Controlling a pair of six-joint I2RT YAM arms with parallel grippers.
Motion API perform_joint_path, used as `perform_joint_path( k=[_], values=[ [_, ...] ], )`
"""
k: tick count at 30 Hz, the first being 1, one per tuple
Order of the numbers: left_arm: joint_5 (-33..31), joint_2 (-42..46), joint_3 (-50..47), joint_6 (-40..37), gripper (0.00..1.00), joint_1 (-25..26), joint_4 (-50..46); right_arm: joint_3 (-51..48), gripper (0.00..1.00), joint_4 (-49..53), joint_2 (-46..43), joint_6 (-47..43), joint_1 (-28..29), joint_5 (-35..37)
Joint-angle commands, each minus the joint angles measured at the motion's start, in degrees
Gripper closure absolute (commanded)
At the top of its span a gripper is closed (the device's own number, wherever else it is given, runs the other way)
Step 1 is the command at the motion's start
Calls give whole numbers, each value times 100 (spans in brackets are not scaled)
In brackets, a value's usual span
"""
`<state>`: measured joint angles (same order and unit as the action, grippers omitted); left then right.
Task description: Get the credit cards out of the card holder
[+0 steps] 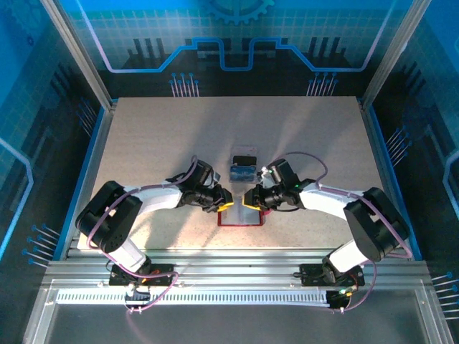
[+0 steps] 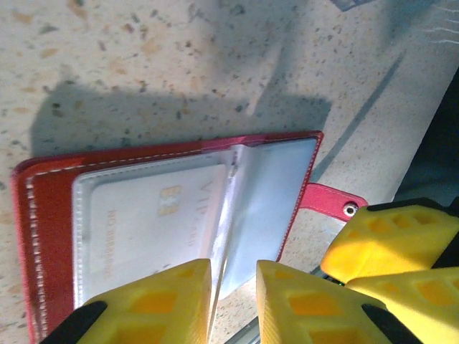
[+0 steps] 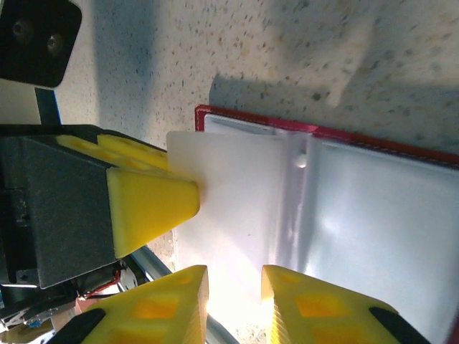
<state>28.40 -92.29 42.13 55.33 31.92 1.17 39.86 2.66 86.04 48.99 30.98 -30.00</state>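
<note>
card (image 2: 136, 222) shows at left wrist; left tool (image 2: 233, 271), right tool (image 3: 233, 272) narrowly parted.

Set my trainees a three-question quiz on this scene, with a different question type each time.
1. True or false: the card holder lies open on the table.
2. Between the fingertips of the left gripper stands: A. a clear sleeve of the card holder; B. a pen; C. a coin.
3. Which sits farther from the arm bases: the clear tray or the card holder?
Key: 1 true; 2 A; 3 the clear tray.
</note>
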Motion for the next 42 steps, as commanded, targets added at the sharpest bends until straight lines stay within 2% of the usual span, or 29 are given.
perform_joint_path(
  k=[1, 17, 42],
  values=[
    [192, 158, 203, -94, 73, 85, -190, 19, 73, 417, -245, -253, -226, 51],
    [181, -407, 842, -35, 59, 528, -195, -344, 73, 927, -1058, -557, -991, 21],
    [212, -1217, 1210, 127, 58, 886, 40, -550, 73, 991, -1299, -635, -1193, -51]
  ],
)
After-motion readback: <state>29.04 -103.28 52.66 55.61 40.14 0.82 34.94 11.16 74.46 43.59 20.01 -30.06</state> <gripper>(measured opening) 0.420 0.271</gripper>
